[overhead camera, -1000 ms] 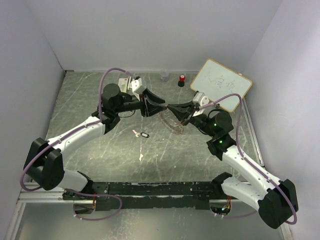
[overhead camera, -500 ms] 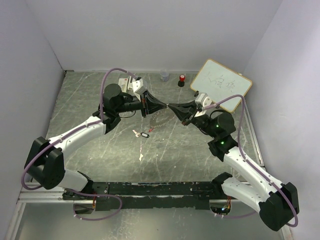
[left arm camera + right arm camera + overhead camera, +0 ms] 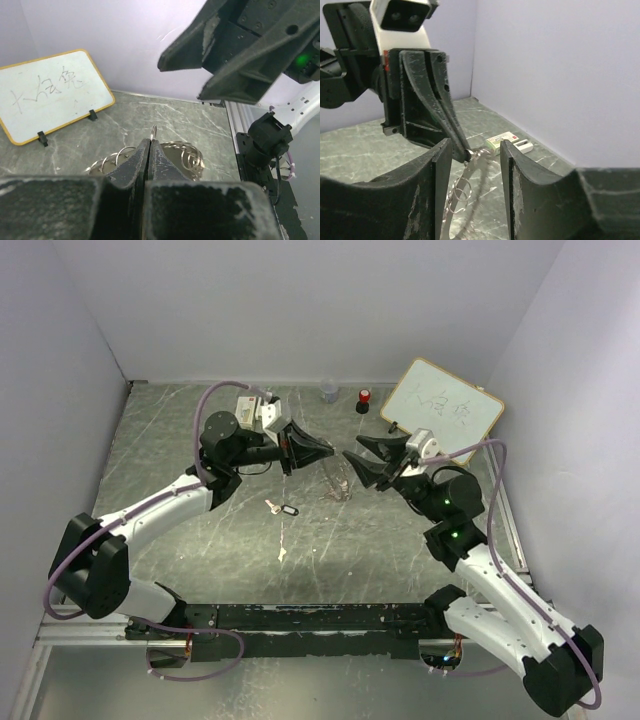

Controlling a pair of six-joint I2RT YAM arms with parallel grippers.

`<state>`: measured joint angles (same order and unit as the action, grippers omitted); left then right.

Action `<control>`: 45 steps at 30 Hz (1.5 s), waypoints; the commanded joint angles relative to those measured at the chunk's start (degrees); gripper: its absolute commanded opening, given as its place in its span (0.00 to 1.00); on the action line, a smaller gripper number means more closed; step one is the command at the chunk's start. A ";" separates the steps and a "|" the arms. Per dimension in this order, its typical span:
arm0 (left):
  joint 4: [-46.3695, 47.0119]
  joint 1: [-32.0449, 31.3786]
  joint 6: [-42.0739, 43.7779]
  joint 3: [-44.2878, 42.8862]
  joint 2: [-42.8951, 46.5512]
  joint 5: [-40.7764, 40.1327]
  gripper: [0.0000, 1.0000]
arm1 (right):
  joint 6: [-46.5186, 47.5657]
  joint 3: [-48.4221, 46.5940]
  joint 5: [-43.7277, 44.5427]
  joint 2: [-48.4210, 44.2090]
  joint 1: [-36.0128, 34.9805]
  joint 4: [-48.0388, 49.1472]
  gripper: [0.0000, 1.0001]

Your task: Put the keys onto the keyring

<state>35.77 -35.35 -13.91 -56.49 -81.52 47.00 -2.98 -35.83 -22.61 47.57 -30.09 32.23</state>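
My left gripper [image 3: 327, 450] is shut on the keyring [image 3: 340, 482], a thin toothed metal ring that hangs from its tips above the table. In the left wrist view the shut fingers [image 3: 150, 145] pinch it, and the keyring [image 3: 192, 156] curves out on both sides. My right gripper [image 3: 355, 450] is open and empty, facing the left gripper's tips. In the right wrist view its jaws [image 3: 475, 146] stand wide apart around the hanging keyring [image 3: 462, 192] without touching it. A black-tagged key [image 3: 288, 508] lies on the table below the left arm. I cannot make out the red-headed key.
A whiteboard [image 3: 442, 410] stands at the back right. A red-topped black cylinder [image 3: 365, 400] and a small clear cup [image 3: 329, 392] stand at the back wall. A white and green box [image 3: 247, 405] lies behind the left gripper. A small pale scrap [image 3: 282, 554] lies nearer the front.
My right gripper has opened and drawn back to the right, away from the left gripper's tips. The left gripper still holds the keyring, which now hangs from it alone.
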 commanded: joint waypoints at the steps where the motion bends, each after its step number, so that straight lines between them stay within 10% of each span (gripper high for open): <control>1: 11.85 0.75 -0.11 1.31 0.52 7.92 0.07 | 0.57 1.48 7.10 -2.95 -0.16 -2.71 0.43; 5: 26.50 3.35 -8.53 2.82 -1.77 17.26 0.07 | 1.01 1.45 10.58 -3.75 -0.15 -6.37 0.44; 10: 67.26 7.86 -39.59 -1.74 -12.45 28.92 0.07 | 1.12 2.18 12.19 -4.22 -0.15 -8.21 0.44; 45: 68.03 7.87 -48.09 -14.10 -22.12 34.49 0.07 | -0.85 0.45 3.12 -2.39 -0.15 -8.76 0.44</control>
<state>87.70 -27.42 -61.21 -68.95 -103.39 82.72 -3.16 -33.43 -17.82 46.00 -30.09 21.98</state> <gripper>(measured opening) 0.074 0.438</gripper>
